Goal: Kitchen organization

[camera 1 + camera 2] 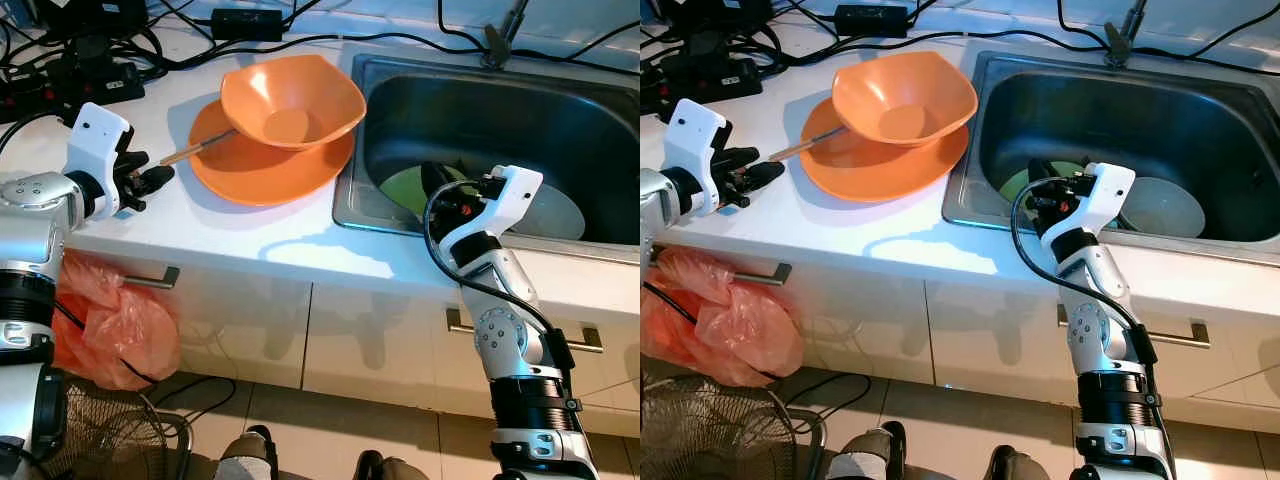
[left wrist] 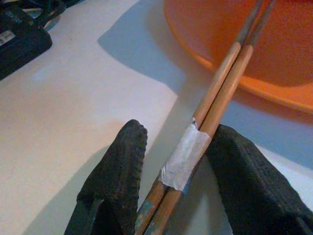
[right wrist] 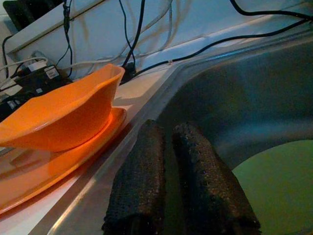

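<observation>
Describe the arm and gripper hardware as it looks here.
Both arms are silver metal with black ribbed joint bands and white plastic wrist housings. The left gripper and right gripper each have two long black fingers with textured, knobbly pads. A black cable loops outside the right arm's wrist, near red wiring.

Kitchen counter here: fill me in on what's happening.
The left gripper has its fingers around a taped pair of wooden chopsticks whose far ends rest on the flat orange plate, under the deep orange bowl. The right gripper, fingers together and empty, hangs over the steel sink holding a green plate and grey dish.
</observation>
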{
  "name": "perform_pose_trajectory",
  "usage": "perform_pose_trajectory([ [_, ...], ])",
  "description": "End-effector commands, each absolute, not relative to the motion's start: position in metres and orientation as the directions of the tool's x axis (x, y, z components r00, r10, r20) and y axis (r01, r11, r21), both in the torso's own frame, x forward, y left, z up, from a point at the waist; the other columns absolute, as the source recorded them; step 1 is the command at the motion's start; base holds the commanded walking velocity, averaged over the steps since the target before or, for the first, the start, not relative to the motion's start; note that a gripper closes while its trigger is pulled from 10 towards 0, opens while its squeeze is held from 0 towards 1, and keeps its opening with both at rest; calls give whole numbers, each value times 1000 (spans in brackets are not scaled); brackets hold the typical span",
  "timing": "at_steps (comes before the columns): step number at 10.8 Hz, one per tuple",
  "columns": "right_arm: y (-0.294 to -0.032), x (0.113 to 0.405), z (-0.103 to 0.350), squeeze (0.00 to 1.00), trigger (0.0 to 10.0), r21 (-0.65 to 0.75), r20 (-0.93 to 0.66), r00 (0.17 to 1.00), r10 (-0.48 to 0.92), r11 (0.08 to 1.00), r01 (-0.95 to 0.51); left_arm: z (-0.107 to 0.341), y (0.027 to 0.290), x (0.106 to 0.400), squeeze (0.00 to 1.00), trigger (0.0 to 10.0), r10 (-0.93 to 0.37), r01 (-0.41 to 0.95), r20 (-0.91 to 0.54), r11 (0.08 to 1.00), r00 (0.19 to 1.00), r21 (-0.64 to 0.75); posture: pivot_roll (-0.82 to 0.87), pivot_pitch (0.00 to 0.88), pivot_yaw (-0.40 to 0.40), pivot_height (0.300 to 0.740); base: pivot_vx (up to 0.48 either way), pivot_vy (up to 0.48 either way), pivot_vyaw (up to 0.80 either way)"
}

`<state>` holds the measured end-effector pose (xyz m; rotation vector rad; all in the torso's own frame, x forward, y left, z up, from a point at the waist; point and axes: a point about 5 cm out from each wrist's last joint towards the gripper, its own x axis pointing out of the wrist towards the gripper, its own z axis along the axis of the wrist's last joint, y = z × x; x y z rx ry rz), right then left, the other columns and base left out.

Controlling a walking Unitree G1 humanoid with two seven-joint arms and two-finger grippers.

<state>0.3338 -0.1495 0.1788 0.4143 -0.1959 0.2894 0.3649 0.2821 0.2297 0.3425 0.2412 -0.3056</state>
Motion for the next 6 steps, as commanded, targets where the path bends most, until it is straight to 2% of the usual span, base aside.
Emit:
perform_pose_trajectory([
  [1, -149, 333, 173, 0, 10000, 378, 217, 946, 239, 873, -308, 201, 283, 360, 0, 10000, -224, 362, -411, 884, 884, 297, 226, 151, -17, 740, 0, 0, 0],
  [2, -149, 333, 173, 0, 10000, 378, 217, 946, 240, 873, -308, 200, 282, 360, 0, 6000, -229, 369, -415, 881, 881, 297, 225, 153, -17, 740, 0, 0, 0],
  [3, -149, 333, 173, 0, 10000, 379, 216, 946, 240, 873, -308, 200, 279, 360, 0, 0, -236, 378, -416, 875, 878, 303, 225, 157, -18, 740, 0, 0, 0],
  [6, -149, 334, 173, 0, 10000, 380, 214, 947, 240, 873, -307, 200, 279, 359, 0, 0, -214, 360, -409, 875, 887, 323, 229, 165, -21, 740, 0, 0, 0],
])
